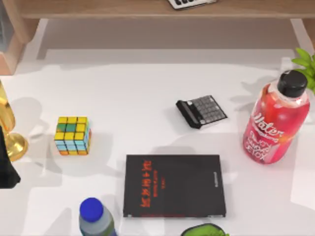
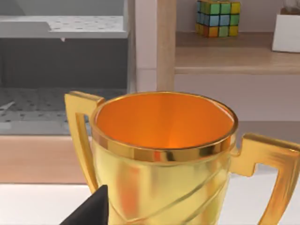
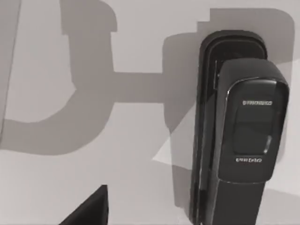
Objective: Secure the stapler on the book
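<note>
- Book (image 1: 174, 186): black cover, red characters, lying flat at the table's (image 1: 147, 98) near edge, centre
- Stapler (image 3: 236, 131): black, lying on the pale tabletop directly under the right wrist camera; its place relative to the book cannot be told
- Calculator (image 1: 202, 111) beyond the book; colourful cube (image 1: 73, 135) to its left, well apart
- Gold trophy (image 2: 164, 154) close before the left wrist camera
- Claw state, both arms: cannot tell

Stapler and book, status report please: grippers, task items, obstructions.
Black stapler on bare table under right wrist camera, ungrasped. Flat black book with red characters lies low centre, nothing on it. Gold trophy cup close before left wrist camera.
</note>
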